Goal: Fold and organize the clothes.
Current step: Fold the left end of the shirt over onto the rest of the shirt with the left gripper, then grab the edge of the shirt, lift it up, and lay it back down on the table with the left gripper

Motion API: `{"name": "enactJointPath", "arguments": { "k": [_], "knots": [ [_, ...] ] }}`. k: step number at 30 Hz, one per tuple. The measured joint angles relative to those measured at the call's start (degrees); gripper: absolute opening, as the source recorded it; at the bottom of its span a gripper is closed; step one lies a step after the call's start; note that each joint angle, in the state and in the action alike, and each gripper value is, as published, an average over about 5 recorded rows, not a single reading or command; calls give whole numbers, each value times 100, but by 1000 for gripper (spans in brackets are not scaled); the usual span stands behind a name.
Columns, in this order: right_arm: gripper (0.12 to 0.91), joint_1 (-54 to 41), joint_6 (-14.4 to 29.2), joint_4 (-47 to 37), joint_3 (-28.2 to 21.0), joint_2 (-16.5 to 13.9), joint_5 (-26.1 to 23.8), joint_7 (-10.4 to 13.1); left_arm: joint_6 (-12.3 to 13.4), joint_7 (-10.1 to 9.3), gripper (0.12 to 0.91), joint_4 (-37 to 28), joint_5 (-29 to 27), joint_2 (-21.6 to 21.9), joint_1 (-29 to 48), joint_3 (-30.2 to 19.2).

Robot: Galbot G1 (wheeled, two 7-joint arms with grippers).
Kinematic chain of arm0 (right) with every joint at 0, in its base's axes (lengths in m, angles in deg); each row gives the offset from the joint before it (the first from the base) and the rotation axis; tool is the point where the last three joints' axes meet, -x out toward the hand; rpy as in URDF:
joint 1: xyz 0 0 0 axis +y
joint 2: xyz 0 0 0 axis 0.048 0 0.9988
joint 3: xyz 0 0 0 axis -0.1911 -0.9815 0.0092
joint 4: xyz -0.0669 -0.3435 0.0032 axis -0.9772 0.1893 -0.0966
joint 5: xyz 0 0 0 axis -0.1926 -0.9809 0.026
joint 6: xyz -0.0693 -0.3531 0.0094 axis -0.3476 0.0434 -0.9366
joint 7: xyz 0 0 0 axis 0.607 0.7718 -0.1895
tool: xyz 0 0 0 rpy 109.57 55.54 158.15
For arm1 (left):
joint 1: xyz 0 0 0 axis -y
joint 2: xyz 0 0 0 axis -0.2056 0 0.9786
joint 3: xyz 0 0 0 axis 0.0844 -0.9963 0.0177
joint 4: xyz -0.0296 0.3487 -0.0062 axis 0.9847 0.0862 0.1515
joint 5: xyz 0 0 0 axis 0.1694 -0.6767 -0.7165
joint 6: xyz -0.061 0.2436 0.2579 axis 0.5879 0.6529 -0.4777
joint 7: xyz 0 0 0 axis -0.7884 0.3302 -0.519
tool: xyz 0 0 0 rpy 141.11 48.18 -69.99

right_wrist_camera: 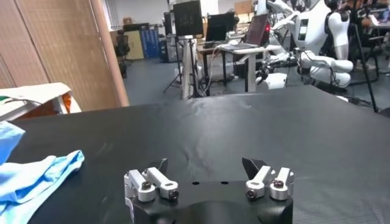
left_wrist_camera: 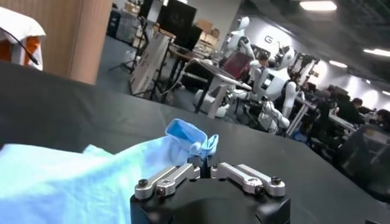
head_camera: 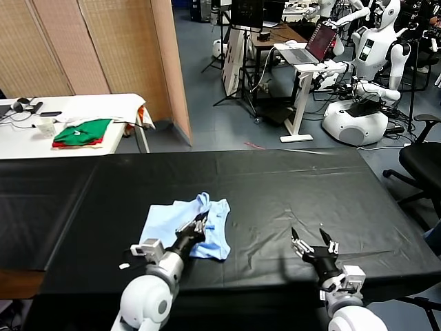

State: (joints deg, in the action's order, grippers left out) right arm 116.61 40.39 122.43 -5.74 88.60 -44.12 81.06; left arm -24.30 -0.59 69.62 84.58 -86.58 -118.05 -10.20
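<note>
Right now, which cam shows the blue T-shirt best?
Head view: the whole light-blue T-shirt lies crumpled on the black table, with the left gripper shut on its upper part. Left wrist view shows only nearby fabric and a pinched fold beyond the fingers. Right wrist view catches just one edge.
</note>
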Motion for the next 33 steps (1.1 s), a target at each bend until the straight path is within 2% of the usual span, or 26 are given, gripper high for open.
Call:
{"name": "enactJointPath", "arguments": {
  "k": [11,14,18,22,25,30,33],
  "knots": [
    [907,-40,10,-36,-144,11,-91,-64,89,-18,211,-242,-317,-221,60,-154],
    [907,-75,9,-47,-221,-40,-125,-110,121,22,337,-303,-351,-265,35,-183],
    [907,-166,10,-101,-365,-135,-178,-177,107,26,599,-306,-162,-317,-4,-199],
    [907,-289,9,-164,-561,-248,-198,-242,8,-25,821,-200,322,-317,-11,-121],
    [907,-399,6,-212,-708,-317,-204,-277,79,45,895,-120,445,-223,27,17],
    [907,-509,46,-285,-889,-346,-198,-322,475,414,906,-187,-79,172,-6,440],
    [907,-485,91,-305,-921,-315,-184,-331,667,573,907,-301,-187,479,-91,786]
  ]
}}
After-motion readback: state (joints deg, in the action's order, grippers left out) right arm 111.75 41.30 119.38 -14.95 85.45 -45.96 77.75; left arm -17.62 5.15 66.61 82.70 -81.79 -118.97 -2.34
